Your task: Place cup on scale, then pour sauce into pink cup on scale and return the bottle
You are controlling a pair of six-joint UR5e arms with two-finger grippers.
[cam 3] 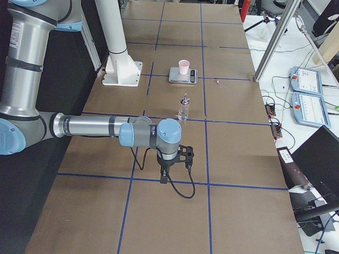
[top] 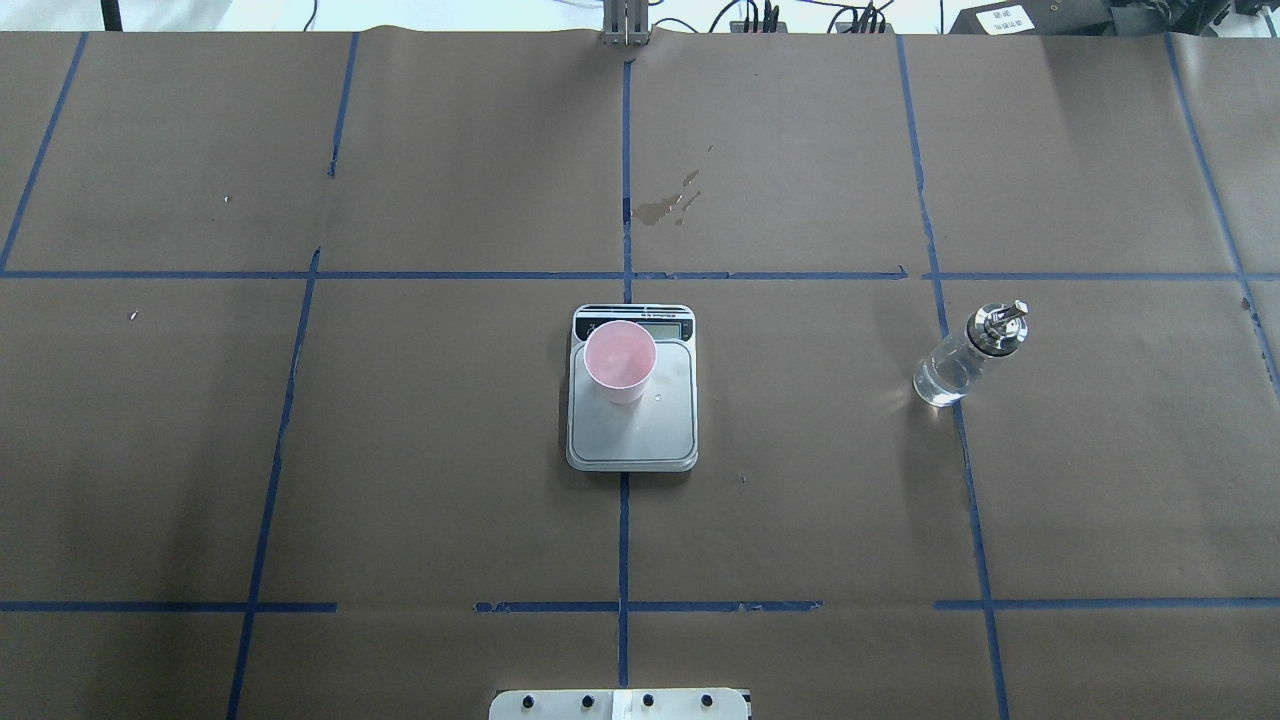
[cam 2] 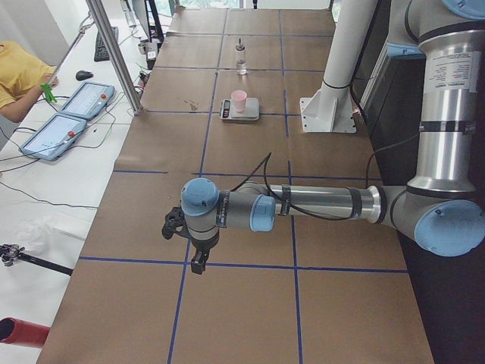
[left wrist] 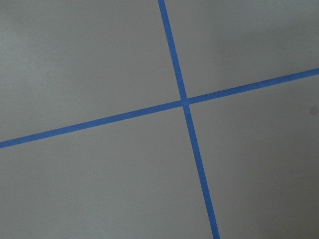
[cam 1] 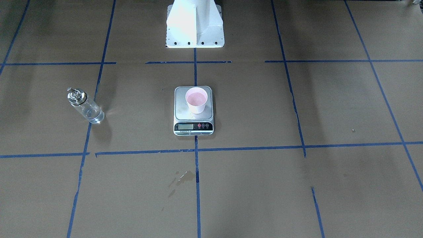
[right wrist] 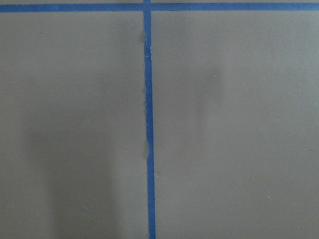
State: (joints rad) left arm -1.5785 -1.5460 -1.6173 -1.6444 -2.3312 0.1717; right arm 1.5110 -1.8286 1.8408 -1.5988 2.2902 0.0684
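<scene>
The pale pink cup (top: 620, 360) stands upright on the far left part of the scale's silver platform (top: 650, 430), at the table's middle; both also show in the front view, cup (cam 1: 196, 100) and scale (cam 1: 182, 109). The clear glass bottle (top: 965, 357) with its silver spout cap stands upright on the table to the robot's right, holding clear liquid; it shows in the front view (cam 1: 84, 106). My left gripper (cam 2: 197, 264) and right gripper (cam 3: 164, 179) hang over bare paper far from these things; I cannot tell if they are open or shut. Both wrist views show only paper and tape.
Brown paper with a blue tape grid covers the table. The white robot pedestal (cam 1: 194, 24) stands on the near side of the scale. A dried stain (top: 665, 205) lies on the far side of the scale. A person and tablets (cam 2: 68, 114) are beside the table.
</scene>
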